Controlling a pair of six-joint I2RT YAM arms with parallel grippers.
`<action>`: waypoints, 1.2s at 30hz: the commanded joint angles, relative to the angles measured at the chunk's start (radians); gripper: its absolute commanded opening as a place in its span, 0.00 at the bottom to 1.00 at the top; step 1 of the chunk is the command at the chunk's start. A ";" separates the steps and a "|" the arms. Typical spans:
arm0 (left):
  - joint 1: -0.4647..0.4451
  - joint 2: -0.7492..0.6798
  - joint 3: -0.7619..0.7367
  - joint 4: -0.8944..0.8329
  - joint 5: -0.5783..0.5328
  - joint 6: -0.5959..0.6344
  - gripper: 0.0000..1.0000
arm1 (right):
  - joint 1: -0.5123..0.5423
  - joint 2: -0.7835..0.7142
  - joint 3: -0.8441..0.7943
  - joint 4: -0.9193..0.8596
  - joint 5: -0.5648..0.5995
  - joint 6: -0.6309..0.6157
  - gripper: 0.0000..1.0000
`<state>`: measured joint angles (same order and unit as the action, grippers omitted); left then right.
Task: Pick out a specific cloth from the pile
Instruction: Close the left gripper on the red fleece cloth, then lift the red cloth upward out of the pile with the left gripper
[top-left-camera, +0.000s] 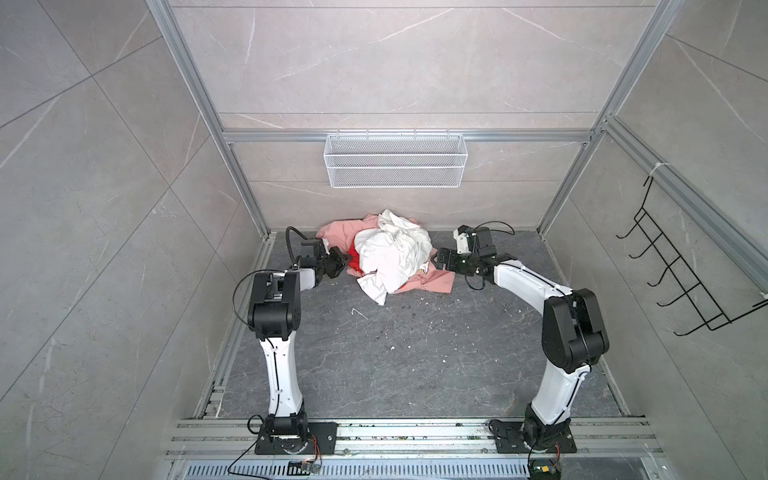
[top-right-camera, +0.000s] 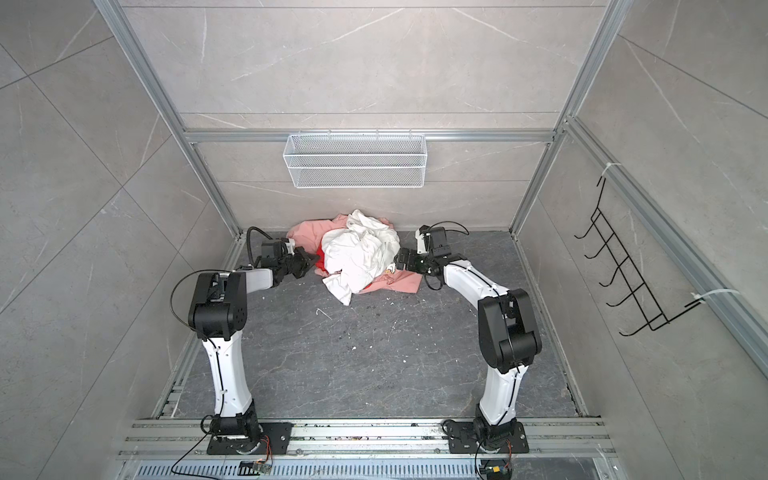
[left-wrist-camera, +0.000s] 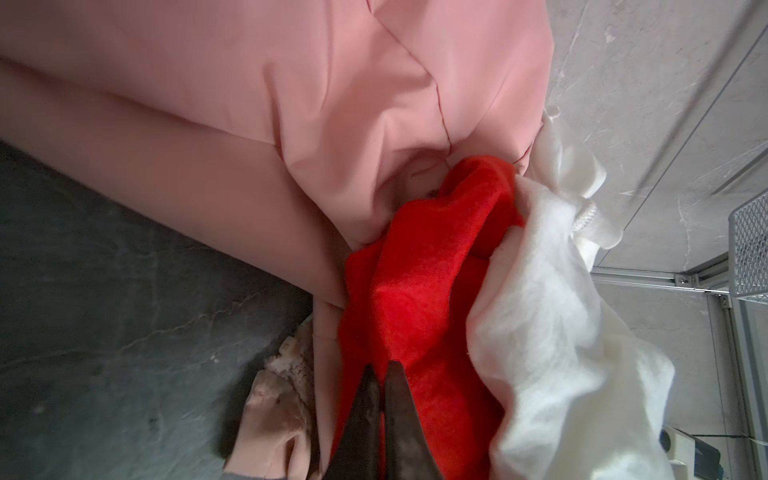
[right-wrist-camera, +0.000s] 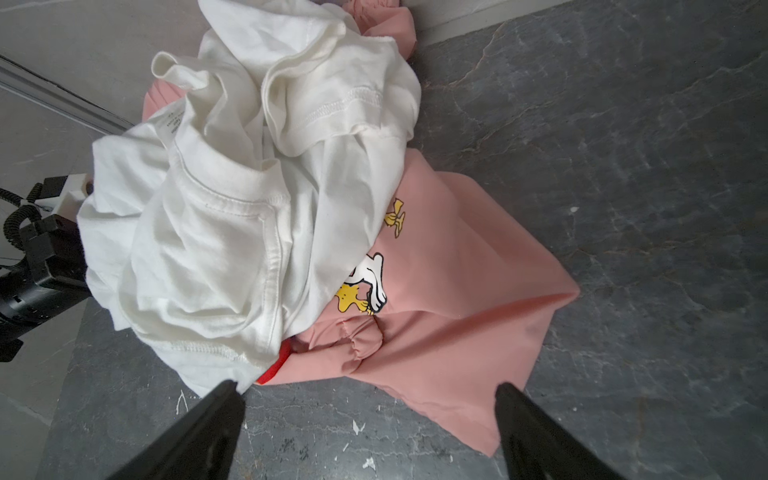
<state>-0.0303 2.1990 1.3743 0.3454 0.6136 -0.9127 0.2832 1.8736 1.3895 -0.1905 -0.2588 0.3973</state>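
**Red cloth mostly buried at left of pile; left gripper pinched on it**

The cloth (left-wrist-camera: 415, 291) is bright red, plain and unprinted, with a slightly fuzzy surface and soft rounded folds. Only a small part is exposed. In both top views it shows as a red patch (top-left-camera: 353, 259) (top-right-camera: 319, 259) on the left flank of the pile (top-left-camera: 399, 245), wedged between the white garment (top-left-camera: 390, 253) above and the pink garment (top-left-camera: 419, 282) beneath. The right wrist view shows a further thin red edge (right-wrist-camera: 274, 365) under the white hem on the near side.

The left gripper (left-wrist-camera: 381, 372) has its jaws drawn together to a narrow slit. The tips are sunk into the red fabric, and a fold of it appears pinched between them. In a top view this gripper (top-left-camera: 343, 262) is against the pile's left edge.

The right gripper (right-wrist-camera: 370, 386) has its jaws spread wide and holds nothing. It sits just beside the pile's right edge (top-left-camera: 436, 258), facing the pink garment and its cartoon print (right-wrist-camera: 365, 286).

The pile lies on the dark floor (top-left-camera: 395, 353) at the far side, against the back wall and below a white wire basket (top-left-camera: 395, 160).
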 joint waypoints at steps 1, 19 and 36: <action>-0.001 -0.043 0.029 0.034 0.034 -0.007 0.00 | 0.007 -0.039 -0.002 -0.010 0.017 0.009 0.96; -0.032 -0.168 0.097 -0.046 0.033 0.017 0.00 | 0.007 -0.110 -0.021 -0.003 0.043 0.016 0.96; -0.070 -0.234 0.195 -0.068 0.022 0.015 0.00 | 0.006 -0.177 -0.089 0.011 0.071 0.014 0.97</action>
<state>-0.0853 2.0521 1.5074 0.2520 0.6228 -0.9119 0.2832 1.7386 1.3193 -0.1841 -0.2043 0.4007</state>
